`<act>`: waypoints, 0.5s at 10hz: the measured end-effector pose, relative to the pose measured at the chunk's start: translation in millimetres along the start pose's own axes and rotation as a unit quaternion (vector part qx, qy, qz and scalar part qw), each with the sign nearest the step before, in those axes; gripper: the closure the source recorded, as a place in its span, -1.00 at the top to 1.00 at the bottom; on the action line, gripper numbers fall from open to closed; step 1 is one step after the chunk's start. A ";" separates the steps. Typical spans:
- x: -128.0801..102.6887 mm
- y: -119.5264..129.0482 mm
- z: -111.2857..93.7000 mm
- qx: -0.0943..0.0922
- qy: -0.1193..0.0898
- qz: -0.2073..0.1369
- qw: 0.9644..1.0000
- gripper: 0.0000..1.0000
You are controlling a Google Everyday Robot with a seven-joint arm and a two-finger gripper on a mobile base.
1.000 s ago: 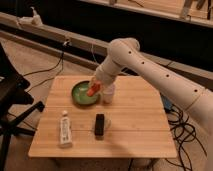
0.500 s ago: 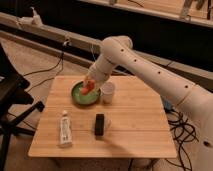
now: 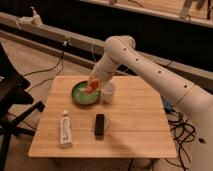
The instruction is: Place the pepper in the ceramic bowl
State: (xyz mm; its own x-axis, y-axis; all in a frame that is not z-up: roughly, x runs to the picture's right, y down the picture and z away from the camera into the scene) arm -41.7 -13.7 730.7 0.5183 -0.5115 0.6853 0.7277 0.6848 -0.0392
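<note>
The gripper hangs over the bowl's three-o'clock side, closed on the pepper, which sits well above the green inside and not yet on it. Going near to far: at the table's six-o'clock edge lie a white tube and, toward its three o'clock, a black bar; behind them is the bowl, with a white cup just beside its three-o'clock rim. The step in hand looks like the final placing. The next move likely calls for a drop and letting the pepper go, keeping wide of the cup.
</note>
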 end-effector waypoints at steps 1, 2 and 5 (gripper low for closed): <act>2.2 -2.8 4.8 0.004 -0.004 0.013 1.000 -0.98; 4.9 -11.6 16.0 0.011 -0.009 0.023 1.000 -1.00; 10.9 -37.8 40.0 0.034 -0.021 0.031 0.999 -1.00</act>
State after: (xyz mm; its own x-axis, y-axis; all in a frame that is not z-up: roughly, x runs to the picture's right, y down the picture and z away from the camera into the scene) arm -81.5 -24.4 768.7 0.5412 -0.4459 0.7129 0.6614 0.7493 -0.0334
